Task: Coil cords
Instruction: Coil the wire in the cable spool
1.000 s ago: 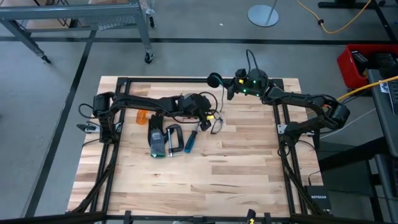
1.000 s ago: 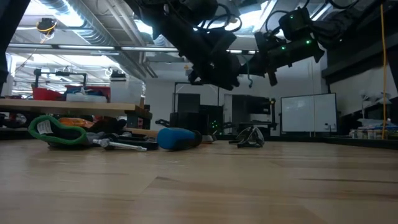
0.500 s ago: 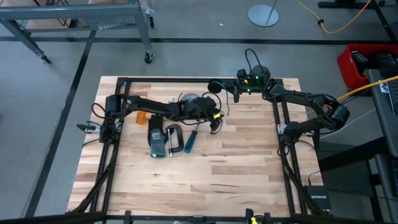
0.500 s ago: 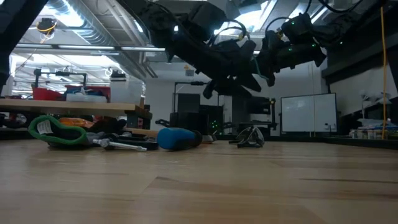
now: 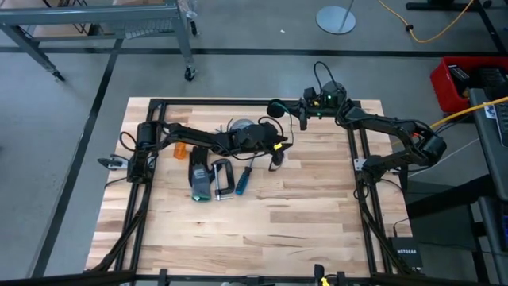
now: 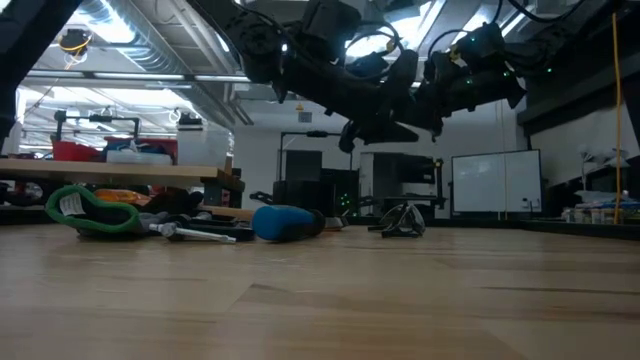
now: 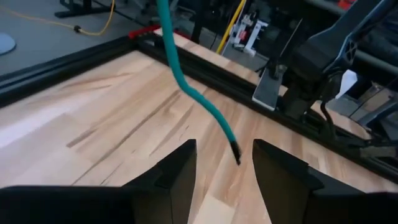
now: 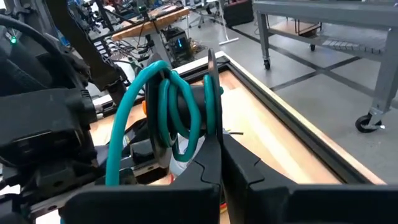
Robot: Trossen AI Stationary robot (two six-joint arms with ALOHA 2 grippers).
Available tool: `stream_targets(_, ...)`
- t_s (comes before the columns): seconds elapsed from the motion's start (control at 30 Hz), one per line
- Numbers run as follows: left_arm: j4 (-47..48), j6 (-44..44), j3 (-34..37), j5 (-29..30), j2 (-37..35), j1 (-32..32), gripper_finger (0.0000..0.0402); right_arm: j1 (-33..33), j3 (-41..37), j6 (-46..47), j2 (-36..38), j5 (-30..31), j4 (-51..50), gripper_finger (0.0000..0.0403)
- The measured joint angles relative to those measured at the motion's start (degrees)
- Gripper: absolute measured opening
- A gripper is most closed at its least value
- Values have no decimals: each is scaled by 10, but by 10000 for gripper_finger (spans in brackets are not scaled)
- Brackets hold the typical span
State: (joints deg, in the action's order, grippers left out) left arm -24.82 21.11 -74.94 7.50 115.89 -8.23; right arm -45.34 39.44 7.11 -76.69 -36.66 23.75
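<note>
The left gripper (image 5: 278, 148) hung over the middle of the table (image 5: 302, 214), reached toward the right arm. Its fingers (image 7: 171, 177) stood apart and held nothing; in the left wrist view the free end of the teal cord (image 7: 199, 102) dangled between and just beyond them, clear of the wood. To the right, near the table's far edge, the right gripper (image 5: 295, 110) had its fingers (image 8: 211, 93) closed on the rim of a black spool, with that teal cord (image 8: 165, 106) wound on it. A pair of dark-framed glasses lay on the table just below the left gripper.

The step in hand looked like catching the loose tail to lay on another loop. To do it well, the left fingers should probably close on the tail a little above its tip, then carry it round to the right gripper at an even loop size, with slack kept so the wound coil is not dragged out.

Against the high view a second before, the left arm had stretched farther right and its gripper had swung off the glasses toward the right arm, while the right gripper had barely shifted.
</note>
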Motion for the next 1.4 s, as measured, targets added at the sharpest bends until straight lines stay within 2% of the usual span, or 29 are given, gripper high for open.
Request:
stream_targets(0.63,-26,-5,0,28,5,0,148,61,0,0,0,12,64,1)
stream_targets(0.77,-3,-5,0,28,5,4,116,60,0,0,0,12,64,1)
stream_targets(1.0,26,0,0,28,5,4,11,59,0,3,5,7,61,1)
stream_targets(1.13,57,6,0,42,5,4,10,50,0,5,22,-14,25,1)
stream_targets(1.4,154,31,0,73,-7,1,3,9,0,-14,76,-76,-115,1)
